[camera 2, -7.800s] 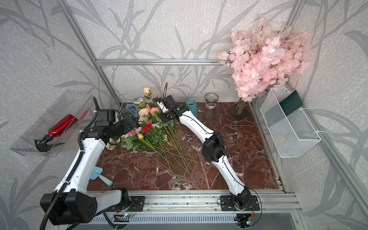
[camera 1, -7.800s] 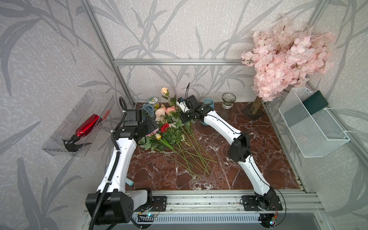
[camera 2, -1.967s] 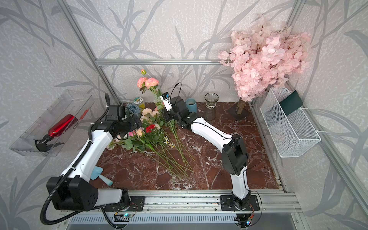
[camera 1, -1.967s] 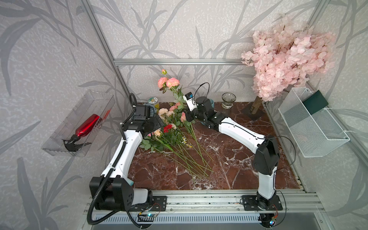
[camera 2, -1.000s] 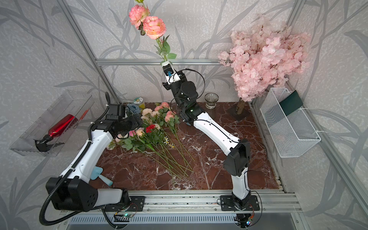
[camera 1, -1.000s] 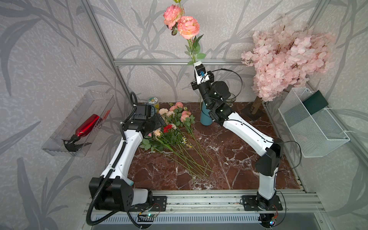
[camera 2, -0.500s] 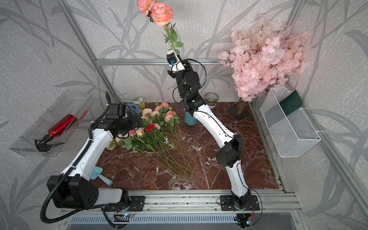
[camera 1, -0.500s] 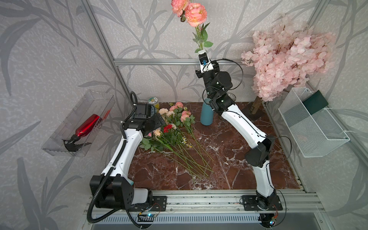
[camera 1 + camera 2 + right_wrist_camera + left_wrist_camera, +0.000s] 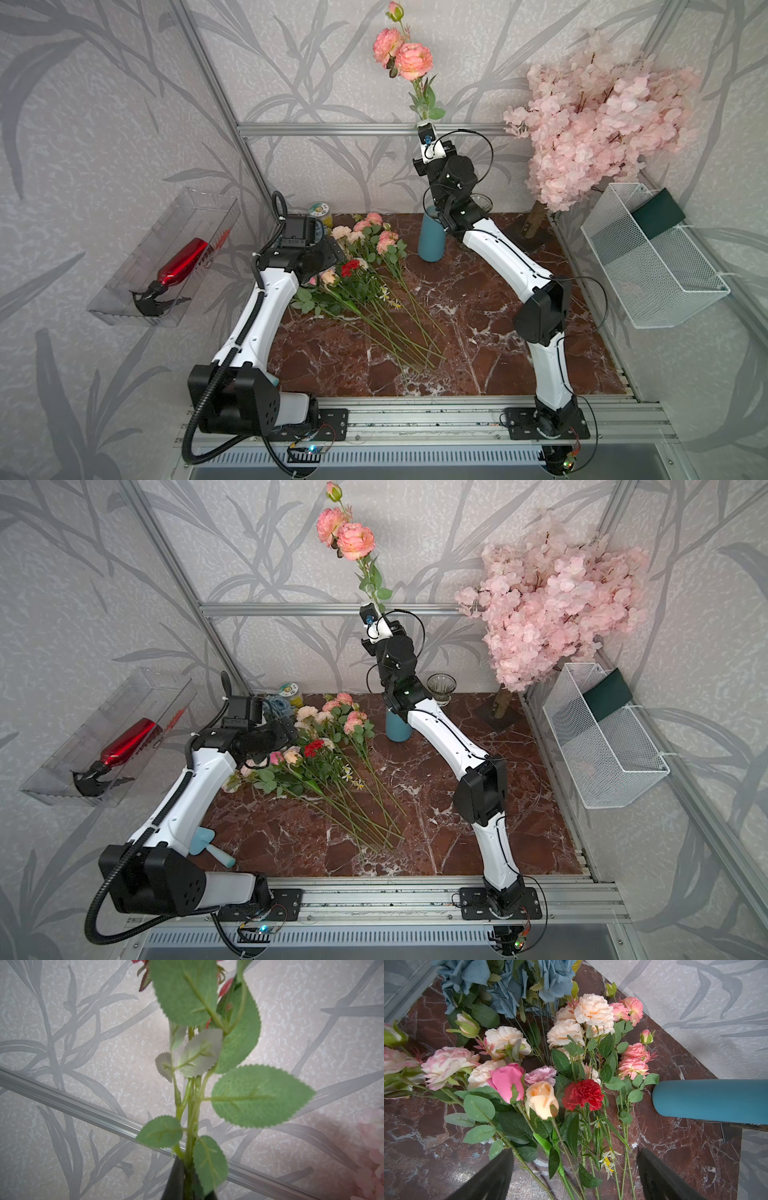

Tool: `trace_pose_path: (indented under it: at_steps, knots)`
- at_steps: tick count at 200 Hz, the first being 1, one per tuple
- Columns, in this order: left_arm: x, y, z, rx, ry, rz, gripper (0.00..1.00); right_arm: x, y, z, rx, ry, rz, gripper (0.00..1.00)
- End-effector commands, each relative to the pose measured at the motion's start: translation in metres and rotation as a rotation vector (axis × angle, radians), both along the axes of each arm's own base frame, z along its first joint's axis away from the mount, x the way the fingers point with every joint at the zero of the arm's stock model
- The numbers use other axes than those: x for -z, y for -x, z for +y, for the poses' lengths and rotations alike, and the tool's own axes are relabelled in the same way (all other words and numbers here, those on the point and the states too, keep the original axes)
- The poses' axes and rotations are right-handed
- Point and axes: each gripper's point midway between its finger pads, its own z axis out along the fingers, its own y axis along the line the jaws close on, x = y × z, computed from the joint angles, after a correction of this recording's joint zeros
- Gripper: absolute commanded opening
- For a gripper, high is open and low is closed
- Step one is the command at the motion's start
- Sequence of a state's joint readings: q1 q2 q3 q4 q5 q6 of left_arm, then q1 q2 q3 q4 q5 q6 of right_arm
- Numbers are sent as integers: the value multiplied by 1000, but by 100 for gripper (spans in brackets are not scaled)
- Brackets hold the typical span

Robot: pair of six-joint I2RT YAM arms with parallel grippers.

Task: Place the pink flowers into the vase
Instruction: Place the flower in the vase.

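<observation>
Your right pincer (image 9: 424,124) pinches the pink flower (image 9: 409,62) stem, your left pincer (image 9: 574,1167) gapes empty; a crooked drop could tip the vase (image 9: 431,239).

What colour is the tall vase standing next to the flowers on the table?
The vase is plain teal blue, with no pattern. It shows best in the left wrist view.

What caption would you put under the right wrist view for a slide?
Right pincer shut on the leafy stem of a pink flower spray, held before grey leaf-patterned wallpaper and an aluminium rail.
</observation>
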State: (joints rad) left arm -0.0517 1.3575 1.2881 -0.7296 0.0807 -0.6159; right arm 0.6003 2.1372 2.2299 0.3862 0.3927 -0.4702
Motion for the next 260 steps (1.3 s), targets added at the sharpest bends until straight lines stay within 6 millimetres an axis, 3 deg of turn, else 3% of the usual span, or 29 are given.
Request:
trace_pose_path:
  at_steps: [1,33,58,93,142,157,205,218,260]
  knots:
    - [-8,0,2,5,-26,-11,94,-2,-7,-13,1,-88,17,0]
    - [-6,-1,2,4,-28,-6,94,43,-41,-27,-26,-147,188,0]
    - [-5,-3,2,1,-27,-4,94,75,-55,-24,-35,-128,291,0]
    - [-2,-5,2,0,-23,2,93,112,-64,-15,-50,-86,393,0]
    - [-4,-6,3,-4,-25,-3,93,143,-69,-8,-72,-66,484,0]
    - [-4,-6,4,-7,-28,-3,94,146,-66,-8,-78,-69,494,2]
    - [-7,-4,5,-14,-32,-9,94,142,-55,-14,-80,-78,504,39]
    - [-8,-3,5,-16,-31,-14,94,137,-50,-17,-80,-86,504,51]
    - [-18,-11,-7,8,-10,-25,94,108,-17,-34,-93,-140,472,66]
